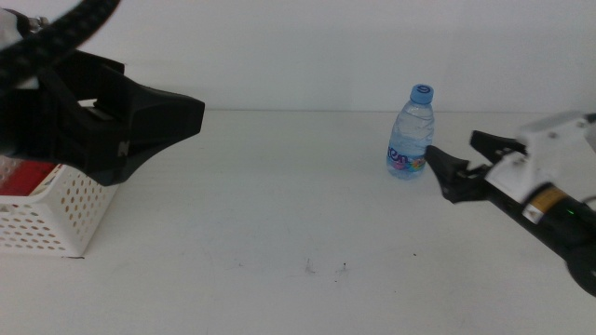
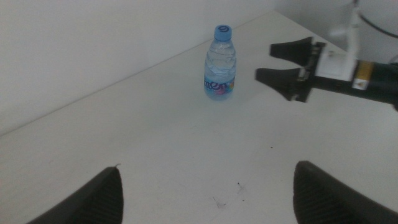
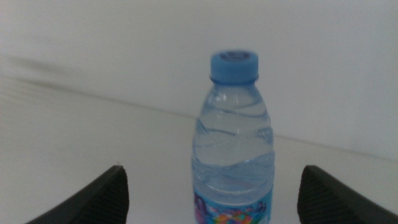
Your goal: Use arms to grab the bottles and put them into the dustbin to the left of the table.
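Note:
A small clear water bottle [image 1: 411,133] with a blue cap stands upright at the back right of the white table [image 1: 279,233]. My right gripper [image 1: 452,149] sits just right of it, open. The bottle [image 3: 233,143] stands ahead of its jaws, centred on the gap between them. My left gripper [image 1: 182,116] hovers at the left above the white perforated dustbin [image 1: 51,219], open and empty. The left wrist view shows the bottle [image 2: 220,62] and the right gripper [image 2: 264,61] far off. Something red [image 1: 26,174] shows inside the dustbin.
A few dark specks [image 1: 326,269] mark the table near its front. The table's back edge meets a plain white wall just behind the bottle.

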Controlling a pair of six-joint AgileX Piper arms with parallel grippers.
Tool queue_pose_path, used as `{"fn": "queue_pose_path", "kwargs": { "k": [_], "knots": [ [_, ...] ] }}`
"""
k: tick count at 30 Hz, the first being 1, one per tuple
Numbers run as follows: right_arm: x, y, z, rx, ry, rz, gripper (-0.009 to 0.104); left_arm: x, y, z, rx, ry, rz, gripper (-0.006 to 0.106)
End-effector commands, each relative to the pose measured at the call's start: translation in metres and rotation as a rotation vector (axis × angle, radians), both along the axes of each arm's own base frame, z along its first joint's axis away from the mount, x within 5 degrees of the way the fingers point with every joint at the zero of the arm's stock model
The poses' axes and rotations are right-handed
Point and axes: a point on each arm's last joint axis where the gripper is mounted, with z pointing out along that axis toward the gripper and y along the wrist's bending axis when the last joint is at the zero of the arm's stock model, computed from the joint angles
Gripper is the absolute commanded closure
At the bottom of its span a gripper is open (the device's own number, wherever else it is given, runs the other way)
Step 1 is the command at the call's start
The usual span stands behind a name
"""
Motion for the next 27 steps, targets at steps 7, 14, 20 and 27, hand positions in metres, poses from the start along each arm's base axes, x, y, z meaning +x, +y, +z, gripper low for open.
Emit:
{"fn": "queue_pose_path", "kwargs": {
  "k": [7, 14, 20, 27],
  "knots": [
    [0.050, 0.021, -0.019, -0.065, 0.041, -0.029, 0.008, -0.001, 0.001, 0.004, -0.012, -0.023, 0.004, 0.007],
    [0.088, 0.036, -0.039, -0.095, 0.088, -0.023, 0.008, -0.001, 0.001, 0.004, -0.012, -0.023, 0.004, 0.007],
    [0.096, 0.044, -0.042, -0.130, 0.107, -0.012, 0.085, -0.001, 0.001, 0.004, -0.012, -0.023, 0.004, 0.007],
    [0.084, 0.126, 0.024, -0.099, -0.034, 0.154, 0.098, -0.001, 0.001, 0.004, -0.012, -0.023, 0.004, 0.007]
  ]
}}
